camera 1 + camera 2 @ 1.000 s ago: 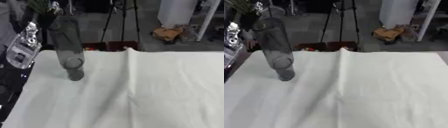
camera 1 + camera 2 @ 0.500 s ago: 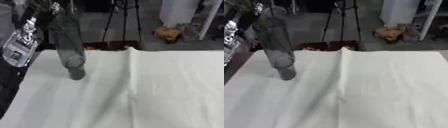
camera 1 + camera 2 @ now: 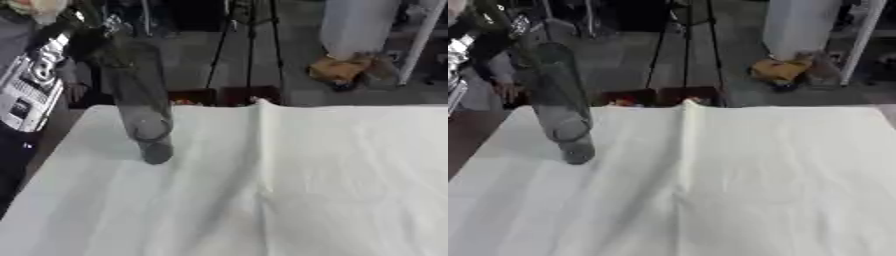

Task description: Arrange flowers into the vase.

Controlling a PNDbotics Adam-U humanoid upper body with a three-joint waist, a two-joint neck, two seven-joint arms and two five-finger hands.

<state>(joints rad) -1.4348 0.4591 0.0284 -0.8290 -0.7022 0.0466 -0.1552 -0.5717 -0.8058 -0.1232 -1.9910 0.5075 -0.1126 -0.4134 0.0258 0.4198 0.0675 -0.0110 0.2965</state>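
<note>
Your vase (image 3: pixel 140 105) is smoky grey, see-through glass. Your worktop (image 3: pixel 332 190) wears a plain white cloth. Your arm (image 3: pixel 31 85) shows silver and black.

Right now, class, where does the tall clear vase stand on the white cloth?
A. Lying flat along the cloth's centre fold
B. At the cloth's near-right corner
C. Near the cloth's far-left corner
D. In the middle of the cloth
C: the vase stands on its base near the far-left corner of the white cloth, well to the left of the cloth's centre fold.
</note>
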